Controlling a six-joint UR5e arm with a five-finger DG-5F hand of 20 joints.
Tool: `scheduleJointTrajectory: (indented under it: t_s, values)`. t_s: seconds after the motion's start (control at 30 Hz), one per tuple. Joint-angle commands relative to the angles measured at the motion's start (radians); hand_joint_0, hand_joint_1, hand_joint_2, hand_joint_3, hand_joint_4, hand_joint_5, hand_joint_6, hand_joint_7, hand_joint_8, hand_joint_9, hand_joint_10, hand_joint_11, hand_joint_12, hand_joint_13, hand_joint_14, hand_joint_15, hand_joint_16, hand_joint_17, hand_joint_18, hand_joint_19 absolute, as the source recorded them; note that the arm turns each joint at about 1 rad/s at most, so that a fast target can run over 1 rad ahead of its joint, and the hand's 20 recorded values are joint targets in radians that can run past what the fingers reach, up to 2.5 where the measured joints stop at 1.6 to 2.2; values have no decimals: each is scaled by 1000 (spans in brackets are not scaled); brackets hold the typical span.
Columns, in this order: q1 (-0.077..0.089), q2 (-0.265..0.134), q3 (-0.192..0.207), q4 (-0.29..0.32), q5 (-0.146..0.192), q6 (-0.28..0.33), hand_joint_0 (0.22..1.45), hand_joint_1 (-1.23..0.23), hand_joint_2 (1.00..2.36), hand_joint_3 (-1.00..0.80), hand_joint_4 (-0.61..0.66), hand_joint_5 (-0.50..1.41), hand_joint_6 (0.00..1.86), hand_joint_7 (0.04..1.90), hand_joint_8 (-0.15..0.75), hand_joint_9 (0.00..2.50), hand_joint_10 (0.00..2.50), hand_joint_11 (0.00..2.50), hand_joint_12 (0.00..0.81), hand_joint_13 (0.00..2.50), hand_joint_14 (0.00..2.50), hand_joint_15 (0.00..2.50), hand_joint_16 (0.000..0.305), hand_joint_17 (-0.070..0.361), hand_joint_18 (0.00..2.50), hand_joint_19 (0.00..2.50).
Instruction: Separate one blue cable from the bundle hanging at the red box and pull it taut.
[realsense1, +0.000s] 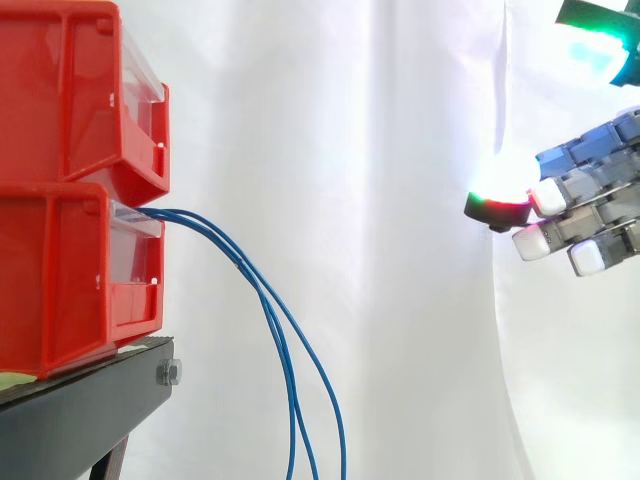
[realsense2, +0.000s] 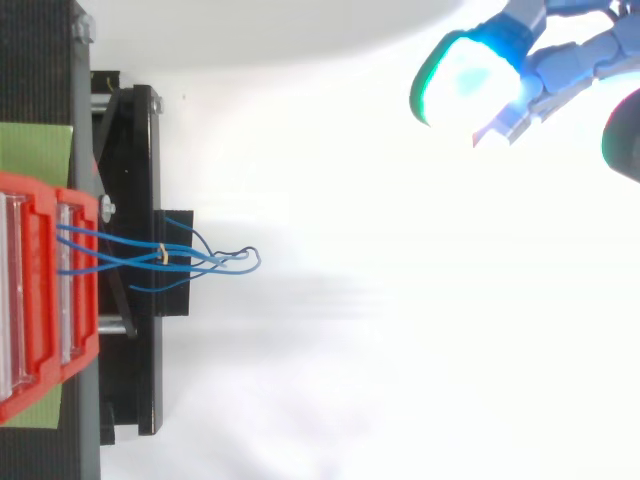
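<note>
Thin blue cables (realsense1: 270, 300) come out of the lower red bin (realsense1: 70, 280) and hang down in a loose bundle past the stand's edge. From above, the blue cables (realsense2: 180, 258) fan out of the red bin (realsense2: 60, 300), held together by a small yellowish tie (realsense2: 163, 254). My hand (realsense1: 590, 205) is at the far right, well apart from the cables, at about the height of the bin's mouth. Its fingers are straight and hold nothing. From above, the hand (realsense2: 560, 60) is at the upper right with a cyan-glowing pad (realsense2: 465, 80).
A second red bin (realsense1: 70, 90) is stacked on the lower one. Both rest on a black stand (realsense1: 90, 410). A white curtain hangs behind. A green mat (realsense2: 35, 150) lies on the stand beside the bins.
</note>
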Motion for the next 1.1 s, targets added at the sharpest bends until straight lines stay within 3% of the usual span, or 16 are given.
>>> scheduleJointTrajectory:
  t_s: [0.0, 0.07, 0.1, 0.2, 0.37, 0.5, 0.67, 1.0, 1.07]
  values:
    - [2, -10, 1, 46, -9, -17, 603, -559, 1006, -429, 323, -177, 502, 889, 341, 762, 11, 499, 365, 619, 14, 371, 46, 104, 568, 540]
    - [3, -30, 2, 74, -5, -41, 602, -559, 1005, -431, 324, -176, 503, 889, 340, 763, 11, 507, 362, 615, 13, 371, 46, 104, 565, 543]
    - [5, -68, 5, 95, -6, -57, 602, -560, 1006, -430, 324, -176, 502, 890, 339, 764, 11, 510, 363, 615, 13, 371, 46, 104, 565, 548]
    - [6, -102, 19, 109, -3, -60, 601, -560, 1005, -430, 327, -174, 502, 887, 340, 769, 11, 501, 361, 614, 14, 371, 46, 104, 563, 549]
    - [3, -218, 113, 97, -9, -44, 599, -559, 1006, -429, 330, -173, 503, 891, 341, 781, 11, 503, 363, 621, 14, 375, 46, 104, 564, 552]
    - [2, -280, 177, 92, -14, -24, 599, -558, 1006, -429, 334, -171, 502, 889, 342, 785, 11, 512, 364, 625, 13, 377, 46, 104, 564, 558]
    - [2, -350, 225, 101, -17, -24, 600, -556, 1005, -432, 336, -171, 502, 889, 344, 787, 11, 510, 363, 631, 13, 383, 46, 104, 567, 560]
    - [6, -361, 229, 172, -17, -78, 594, -555, 1004, -445, 322, -175, 503, 891, 341, 784, 14, 511, 365, 637, 13, 386, 46, 104, 575, 567]
    - [9, -385, 249, 192, -17, -93, 589, -554, 1004, -449, 322, -175, 502, 892, 342, 783, 13, 507, 365, 636, 14, 393, 47, 105, 576, 566]
